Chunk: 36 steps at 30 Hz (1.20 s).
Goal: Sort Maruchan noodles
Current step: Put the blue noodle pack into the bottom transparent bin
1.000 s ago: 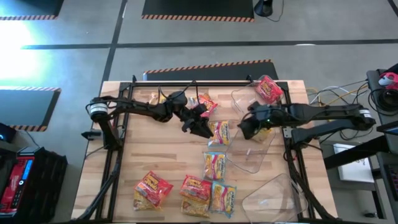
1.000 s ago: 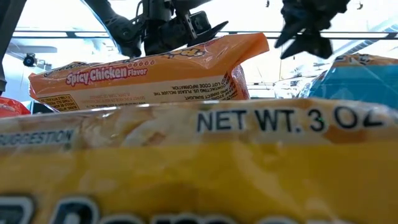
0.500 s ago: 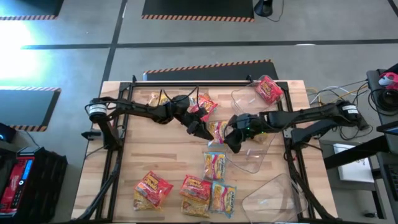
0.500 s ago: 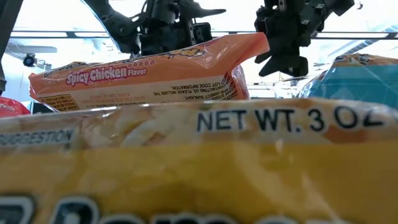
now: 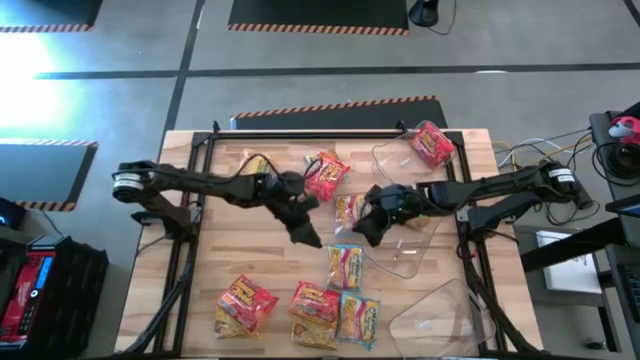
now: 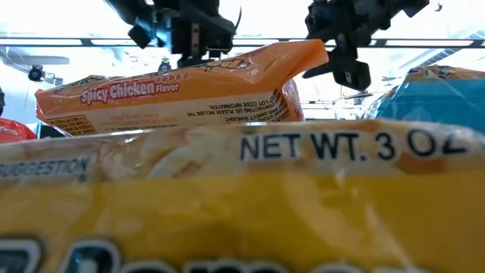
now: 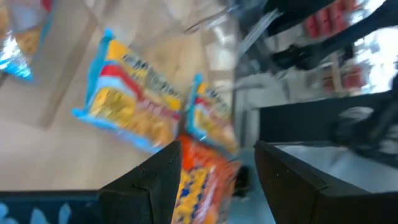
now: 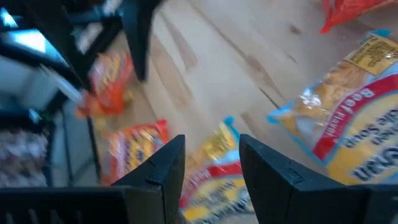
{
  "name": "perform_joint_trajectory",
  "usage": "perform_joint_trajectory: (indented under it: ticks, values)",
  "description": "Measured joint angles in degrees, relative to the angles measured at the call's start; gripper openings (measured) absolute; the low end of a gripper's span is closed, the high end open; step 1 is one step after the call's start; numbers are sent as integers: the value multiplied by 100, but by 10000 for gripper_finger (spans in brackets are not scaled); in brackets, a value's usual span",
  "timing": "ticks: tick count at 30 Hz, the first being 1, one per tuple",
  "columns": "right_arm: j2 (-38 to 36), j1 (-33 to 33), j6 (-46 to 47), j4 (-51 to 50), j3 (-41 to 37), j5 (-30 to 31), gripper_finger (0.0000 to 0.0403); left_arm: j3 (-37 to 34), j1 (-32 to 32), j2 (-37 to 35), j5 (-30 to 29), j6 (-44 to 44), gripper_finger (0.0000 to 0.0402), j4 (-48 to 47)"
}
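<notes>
Both my hands are empty and half open mid-surface, right hand (image 5: 366, 232) hovering by the blue-and-yellow beef ramen packet (image 5: 350, 212), left hand (image 5: 308, 237) nearby, so next I drop and pinch it.

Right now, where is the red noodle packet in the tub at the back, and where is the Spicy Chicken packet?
red noodle packet (image 5: 433, 144), high view, middle of its red front.
Spicy Chicken packet (image 6: 182, 95), low view, middle of its orange side.

Red, orange, blue-yellow noodle packets (image 5: 346, 266)
</notes>
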Motion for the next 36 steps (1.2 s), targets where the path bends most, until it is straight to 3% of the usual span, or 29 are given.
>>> perform_joint_trajectory:
  ticks: [14, 18, 23, 29, 36]
  values:
    - [0, 1292, 1830, 334, 0, 1857, 139, -31, -717, 107, -383, 978, 185, -671]
    - [52, 1558, 2092, 516, 0, 2472, 139, -99, -861, 195, -762, 1061, 185, -749]
    - [527, 1799, 2134, 1253, 45, 2560, 139, -158, -1077, 274, -1175, 1053, 185, -647]
    - [1261, 1956, 2308, 1195, 572, 2152, 139, -466, -1161, 262, -1638, 922, 185, 291]
    - [1902, 2170, 2656, -33, 1562, 2108, 139, -1346, -1161, 262, -2174, 168, 185, 1854]
